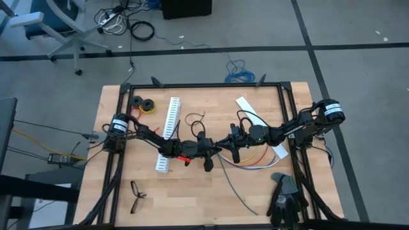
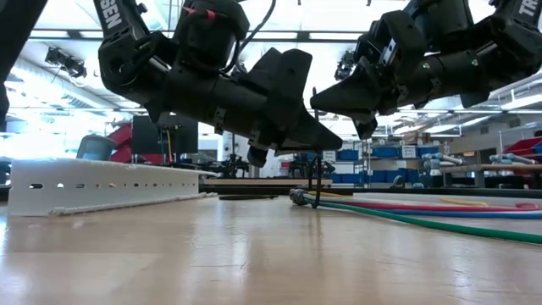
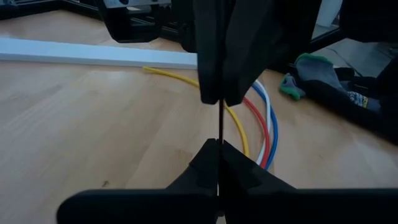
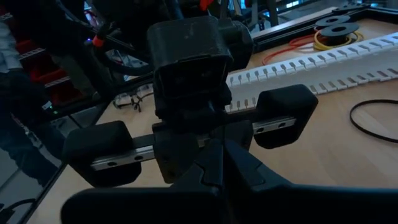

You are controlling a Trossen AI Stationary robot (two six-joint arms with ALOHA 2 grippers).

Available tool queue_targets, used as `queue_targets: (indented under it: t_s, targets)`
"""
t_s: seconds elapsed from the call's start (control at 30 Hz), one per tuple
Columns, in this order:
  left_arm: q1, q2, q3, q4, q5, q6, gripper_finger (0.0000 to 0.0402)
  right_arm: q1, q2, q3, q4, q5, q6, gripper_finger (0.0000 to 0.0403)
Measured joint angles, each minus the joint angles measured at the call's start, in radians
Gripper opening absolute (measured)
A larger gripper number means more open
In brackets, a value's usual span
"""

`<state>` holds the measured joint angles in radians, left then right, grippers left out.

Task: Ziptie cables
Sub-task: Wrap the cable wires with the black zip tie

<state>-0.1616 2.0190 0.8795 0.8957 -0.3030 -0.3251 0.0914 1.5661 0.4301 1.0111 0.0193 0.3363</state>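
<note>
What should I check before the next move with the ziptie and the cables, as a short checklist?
1. Left gripper shut on the ziptie: ok.
2. Right gripper shut on the same ziptie: ok.
3. Ziptie looped around the cables: ok.
4. Ziptie's lower end reaching the cables in the low view: ok.
5. White slotted strip away from the cables: ok.

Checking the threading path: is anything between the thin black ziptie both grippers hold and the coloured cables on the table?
Nothing visible. The thin black ziptie, pinched by left gripper and right gripper, is looped around the end of the coloured cables.
</note>
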Motion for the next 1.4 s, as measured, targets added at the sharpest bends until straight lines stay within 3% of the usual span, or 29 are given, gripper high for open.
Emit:
queue_targets:
  t_s: [0.9,1.4]
  targets:
    - [0.000,0.000,0.000,0.001,0.000,-0.001,0.0007,0.000,0.000,0.000,0.004,-0.007,0.000,0.0000]
    - [0.000,0.000,0.000,-0.017,0.000,0.004,0.0007,-0.002,-0.001,0.000,0.082,0.184,-0.088,0.0000]
